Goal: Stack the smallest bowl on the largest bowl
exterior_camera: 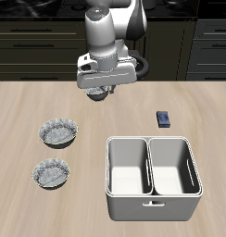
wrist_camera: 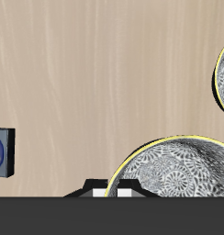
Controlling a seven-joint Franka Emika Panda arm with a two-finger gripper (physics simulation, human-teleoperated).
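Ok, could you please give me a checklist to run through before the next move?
1. Is the smallest bowl found: ok, it is close beside the gripper.
2. Grip on it: ok, its rim is between the fingertips in the wrist view.
3. Is the largest bowl empty: ok.
4. Right target: ok, it is the one farther back; the other bowl sits nearer the front edge.
5. Is the path to it free: ok, the tub and the blue object lie away from it.
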